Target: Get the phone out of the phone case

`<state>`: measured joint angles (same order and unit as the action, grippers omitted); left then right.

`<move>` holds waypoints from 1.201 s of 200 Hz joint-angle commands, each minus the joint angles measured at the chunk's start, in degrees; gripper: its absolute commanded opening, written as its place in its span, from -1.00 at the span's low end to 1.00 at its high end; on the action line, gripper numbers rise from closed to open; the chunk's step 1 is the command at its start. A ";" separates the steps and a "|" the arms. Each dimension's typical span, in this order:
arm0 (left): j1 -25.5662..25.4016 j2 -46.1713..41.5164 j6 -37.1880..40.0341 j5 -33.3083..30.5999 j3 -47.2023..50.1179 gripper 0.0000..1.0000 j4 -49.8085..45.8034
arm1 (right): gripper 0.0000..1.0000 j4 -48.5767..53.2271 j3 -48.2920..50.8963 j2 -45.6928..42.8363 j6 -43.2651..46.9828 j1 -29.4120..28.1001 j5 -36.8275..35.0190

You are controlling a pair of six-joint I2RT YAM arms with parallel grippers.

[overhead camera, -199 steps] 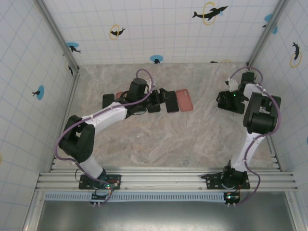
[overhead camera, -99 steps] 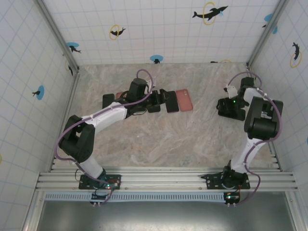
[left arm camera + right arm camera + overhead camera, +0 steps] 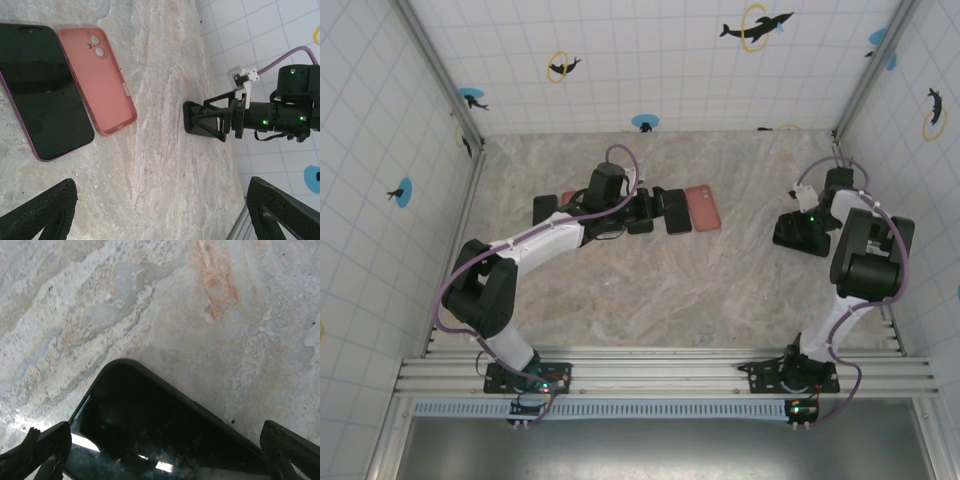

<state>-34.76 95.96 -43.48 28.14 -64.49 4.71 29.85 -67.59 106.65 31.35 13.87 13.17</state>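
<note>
Phone (image 3: pixel 42 90) beside pink case (image 3: pixel 100 77); left claw (image 3: pixel 160 215) apart; right claw (image 3: pixel 162 452) apart over dark slab (image 3: pixel 150 420).

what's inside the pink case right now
Nothing: the pink case lies empty, its inner face and camera cutouts showing. The phone lies beside it. The table under the case is covered.

Expect bright, even overhead light on the beige marbled tabletop (image 3: pixel 720 290); shadows there are soft and short. The flat black-screened phone (image 3: pixel 45 95) carries a dull sheen. The glossy black round-cornered slab (image 3: pixel 150 430) shows white glare patches in your right wrist view.
</note>
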 commanded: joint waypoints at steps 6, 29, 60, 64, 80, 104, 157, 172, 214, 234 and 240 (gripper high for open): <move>0.33 -1.75 1.64 1.56 0.50 0.79 -0.38 | 0.98 1.34 0.31 -2.30 7.28 -1.82 -5.77; 0.33 -1.91 2.00 1.74 0.65 0.79 -0.65 | 0.98 0.99 0.74 -3.78 12.85 -3.11 -8.71; 0.31 -1.65 2.27 2.34 1.03 0.79 -0.60 | 0.98 6.10 -2.24 -3.11 19.83 -2.99 -9.17; 0.37 -1.63 2.41 2.40 1.11 0.79 -0.58 | 0.98 7.09 -2.87 -2.78 20.48 -3.03 -9.22; 0.34 -1.35 2.52 2.71 1.04 0.79 -0.35 | 0.98 10.57 -5.09 -1.65 23.25 -3.37 -9.19; 0.35 -1.22 2.62 2.82 0.92 0.79 -0.48 | 0.98 13.76 -7.16 -1.15 26.98 -3.65 -8.53; 0.31 -0.85 2.71 2.71 0.60 0.79 -0.49 | 0.98 14.66 -8.42 2.28 33.56 -4.00 -12.60; 0.38 -0.76 2.77 2.71 0.42 0.79 -0.70 | 0.98 14.97 -9.54 3.81 33.75 -4.01 -13.84; 0.40 -0.19 2.95 2.97 0.00 0.79 -1.44 | 0.98 16.34 -10.82 6.55 34.23 -4.10 -14.31; 0.38 0.48 3.30 3.15 -0.63 0.79 -1.78 | 0.98 16.99 -11.48 8.11 33.75 -4.24 -15.62; 0.38 0.71 3.36 3.15 -0.77 0.79 -1.81 | 0.98 17.72 -12.02 8.68 33.62 -4.29 -16.05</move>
<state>-34.76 96.01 -41.91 30.02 -64.14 4.21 44.45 -76.97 112.84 64.31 10.09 -0.89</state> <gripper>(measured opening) 0.896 0.990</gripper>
